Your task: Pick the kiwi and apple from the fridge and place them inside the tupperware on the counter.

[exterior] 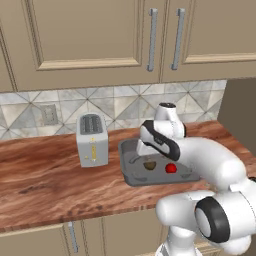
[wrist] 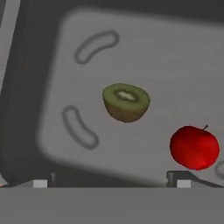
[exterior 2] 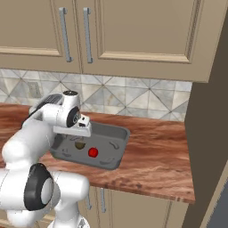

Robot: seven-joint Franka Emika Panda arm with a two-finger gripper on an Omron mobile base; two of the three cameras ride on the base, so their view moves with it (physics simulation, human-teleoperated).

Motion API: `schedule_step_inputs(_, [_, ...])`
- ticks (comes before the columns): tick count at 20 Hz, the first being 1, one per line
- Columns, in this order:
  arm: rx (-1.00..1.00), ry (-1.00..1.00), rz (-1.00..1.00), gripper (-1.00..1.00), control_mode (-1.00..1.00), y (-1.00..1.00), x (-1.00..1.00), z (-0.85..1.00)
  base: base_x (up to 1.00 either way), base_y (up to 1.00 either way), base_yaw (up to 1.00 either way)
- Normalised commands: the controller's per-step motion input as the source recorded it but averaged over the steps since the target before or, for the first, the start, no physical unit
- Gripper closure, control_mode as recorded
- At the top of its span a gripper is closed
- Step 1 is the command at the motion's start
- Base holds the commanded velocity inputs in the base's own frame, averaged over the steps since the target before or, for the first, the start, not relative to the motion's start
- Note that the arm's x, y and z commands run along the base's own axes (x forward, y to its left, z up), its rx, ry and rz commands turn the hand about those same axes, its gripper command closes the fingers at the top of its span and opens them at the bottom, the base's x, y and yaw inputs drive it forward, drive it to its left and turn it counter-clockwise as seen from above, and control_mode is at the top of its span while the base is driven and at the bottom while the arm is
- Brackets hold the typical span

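Kiwi [wrist: 126,103] and apple [wrist: 194,147], one of each, both lie on the floor of the tupperware [exterior: 131,177], apart from one another with bare grey tray between them. In the hand view the kiwi shows a cut green face with a pale core, and the apple sits lower and to its right, a short stem on top. From the base views the kiwi [exterior: 149,164] is a small brown oval and the apple [exterior: 171,168] a red ball just beside it. One tupperware rests on the counter [exterior: 45,175], to the right of one silver toaster [exterior: 92,139] with two slots. The gripper [wrist: 111,184] hangs over the tray with its two fingertips [wrist: 40,183] spread wide and nothing between them; it grasps neither fruit. Two long metal handles show on the upper cabinets [exterior: 85,35], the same pair in both base views. A patterned tile backsplash [exterior: 120,102] runs behind the counter.
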Motion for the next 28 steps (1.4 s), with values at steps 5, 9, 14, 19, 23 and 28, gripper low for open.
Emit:
schedule_step_inputs(5, [0.00, -0.12, -0.07, -1.00, -1.00, 0.00, -0.76, 0.50, 0.00, 0.00, 0.00])
schedule_step_inputs(9, [0.00, 0.00, -0.06, -1.00, -1.00, 0.00, -0.74, 0.57, 0.00, 0.00, 0.00])
schedule_step_inputs(14, [0.00, 0.00, -0.06, -1.00, -1.00, 0.00, -0.65, 0.79, 0.00, 0.00, 0.00])
schedule_step_inputs(19, [0.00, -0.02, -0.05, -1.00, -1.00, 0.00, -0.66, 0.89, 0.00, 0.00, 0.00])
schedule_step_inputs(23, [-0.01, -0.01, -0.01, -1.00, -1.00, 0.00, -0.61, 0.83, 0.00, 0.00, 0.00])
schedule_step_inputs(28, [-0.10, -0.04, 0.00, -1.00, -1.00, 0.00, -0.47, 0.77, 0.00, 0.00, 0.00])
